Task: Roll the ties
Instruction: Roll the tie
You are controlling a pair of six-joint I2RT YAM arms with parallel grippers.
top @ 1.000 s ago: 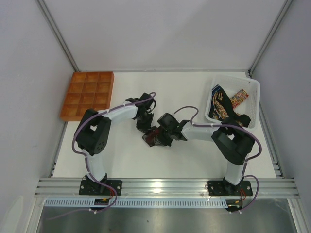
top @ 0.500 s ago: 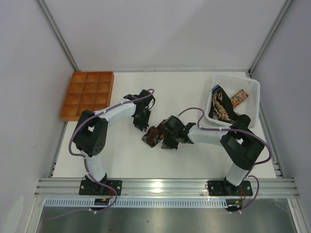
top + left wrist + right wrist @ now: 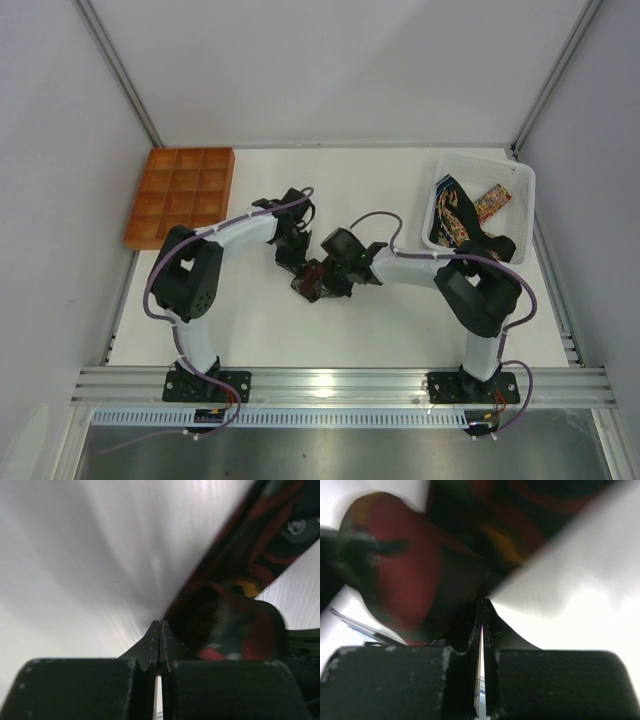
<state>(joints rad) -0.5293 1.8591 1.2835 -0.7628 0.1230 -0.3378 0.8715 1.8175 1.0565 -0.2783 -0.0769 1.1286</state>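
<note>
With my left end effector (image 3: 159, 625) and right end effector (image 3: 482, 602) both pressed together beside the maroon tie (image 3: 314, 280), I should push its coil evenly, edges aligned.

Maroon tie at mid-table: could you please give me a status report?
Left gripper shut, right gripper shut, both at maroon tie, bunched mid-table. Other ties apart in white basket.

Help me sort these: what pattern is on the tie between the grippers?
The tie is black with red swirls and yellow touches; left wrist view.
</note>
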